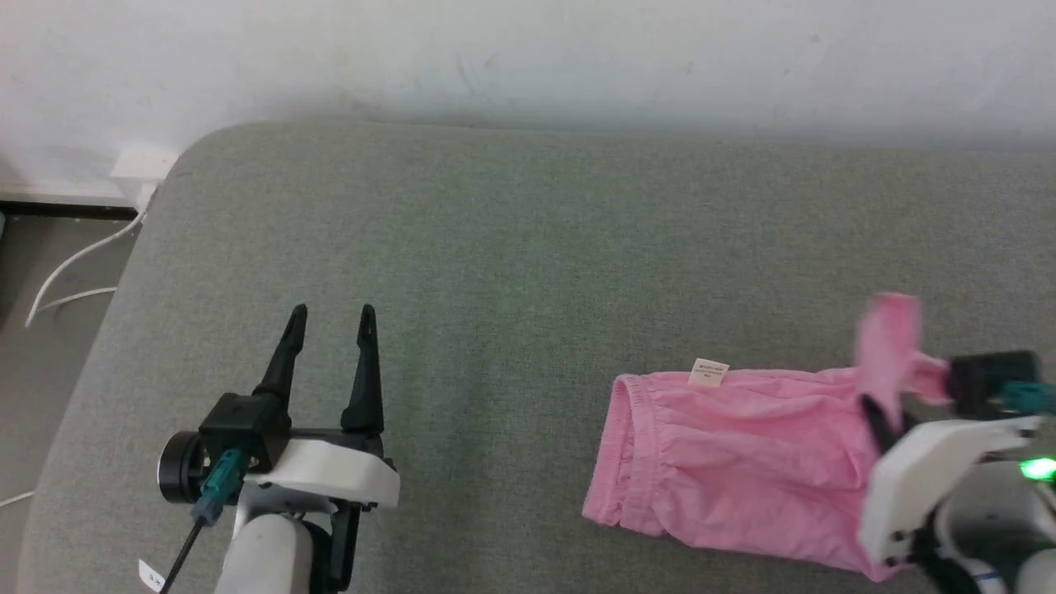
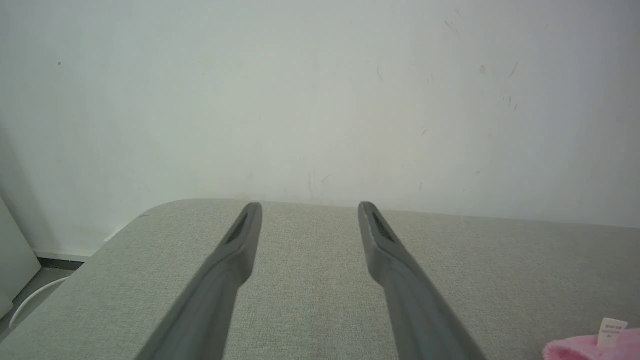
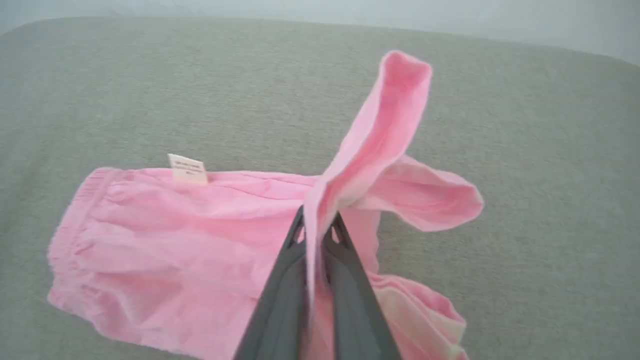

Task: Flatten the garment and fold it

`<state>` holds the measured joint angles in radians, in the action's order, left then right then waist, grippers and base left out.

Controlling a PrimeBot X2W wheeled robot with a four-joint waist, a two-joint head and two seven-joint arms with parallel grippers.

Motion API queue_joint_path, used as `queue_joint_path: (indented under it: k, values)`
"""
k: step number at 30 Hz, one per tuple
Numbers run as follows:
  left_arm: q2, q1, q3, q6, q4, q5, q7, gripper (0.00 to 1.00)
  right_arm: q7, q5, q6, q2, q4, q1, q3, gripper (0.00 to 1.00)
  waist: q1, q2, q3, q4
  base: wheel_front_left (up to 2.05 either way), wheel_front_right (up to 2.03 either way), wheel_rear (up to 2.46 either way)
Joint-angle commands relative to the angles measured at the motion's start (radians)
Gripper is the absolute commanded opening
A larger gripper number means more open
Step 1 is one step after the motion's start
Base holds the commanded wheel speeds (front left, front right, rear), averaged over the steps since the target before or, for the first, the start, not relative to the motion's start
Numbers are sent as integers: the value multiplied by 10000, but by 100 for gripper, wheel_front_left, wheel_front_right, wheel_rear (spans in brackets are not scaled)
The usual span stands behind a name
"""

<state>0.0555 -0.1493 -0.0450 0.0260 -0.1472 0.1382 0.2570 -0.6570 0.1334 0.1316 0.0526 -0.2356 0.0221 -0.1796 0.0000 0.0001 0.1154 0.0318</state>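
So here's where I'm at with the pink shorts (image 1: 726,462). They're lying on the grey cushion (image 1: 495,247), and I'll use their little white label (image 1: 708,373) as my reference for everything.

My right gripper (image 3: 316,235) is on the far side of the label from the waistband (image 1: 627,445), down at the leg end. Its jaws are pinched narrow on one leg (image 3: 395,110), with a thin layer of fabric squeezed between them. That leg stands up off the cushion in a floppy fold, while the rest of the shorts lie mostly flat with a few wrinkles.

My left gripper (image 1: 332,312) is well apart from the label, out past the waistband. Its jaws are spread wide with nothing in them, fingers pointing toward the wall (image 1: 528,58).

What matters for the next bit: the long axis of the shorts runs from the waistband, past the label, to the legs, pretty much along the line between my two grippers. So the waistband is the end nearer my left, and the legs belong to my right. My guess is the raised leg needs laying out away from the label to get things flat before any folding.
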Motion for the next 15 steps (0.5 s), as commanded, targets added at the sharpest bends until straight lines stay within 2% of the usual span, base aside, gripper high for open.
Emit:
queue_joint_path:
  k: [1, 3, 6, 9, 13, 15]
  values:
    - [-41, 59, 4, 67, -36, -66, 47, 100, -393, -12, -9, -22, -637, 127, 899, 0, 0, -1, -9, 27, 0, 0, 0]
    - [-44, 26, -19, 77, -53, -56, 47, 100, -778, -73, -9, -14, -1031, 80, 1892, 0, 0, -1, 8, 64, 0, 0, 0]
    - [-48, -62, -89, 98, -98, -32, 47, 100, -1191, -84, -9, 150, -896, -171, 3230, 0, 0, -1, 65, 172, 0, 0, 0]
    - [-49, -128, -188, 97, -146, 53, 47, 100, -1383, 21, -9, 190, -246, -521, 4270, 0, 0, -1, 147, 306, 0, 0, 0]
    - [-51, -181, -325, 53, -170, 158, 47, 100, -1264, 270, -9, 153, 810, -1069, 5109, 0, 0, -1, 268, 494, 0, 0, 0]
    - [-51, -193, -362, 35, -179, 185, 47, 100, -1027, 328, -9, 130, 1237, -1364, 5338, 79, 0, -1, 305, 562, 0, 0, 0]
